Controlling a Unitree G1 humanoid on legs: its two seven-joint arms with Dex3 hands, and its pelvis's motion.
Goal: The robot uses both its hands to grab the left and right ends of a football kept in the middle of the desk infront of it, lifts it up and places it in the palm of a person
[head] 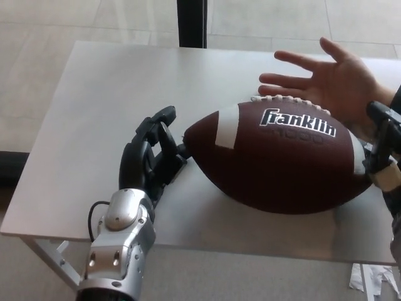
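The brown Franklin football (282, 160) lies lengthwise on the white desk (100, 94), laces up, a white stripe near each end. My left hand (153, 157) is at the ball's left tip, fingers spread, with the thumb against the tip and nothing gripped. At the picture's right edge my right hand (381, 147) shows only partly, pressed near the ball's right end. Just behind the ball's right half, a person's open hand (332, 78) is held palm up over the desk.
A dark post (191, 22) stands behind the desk's far edge. Pale tiled floor surrounds the desk. The desk's front edge runs just below the ball and my left wrist.
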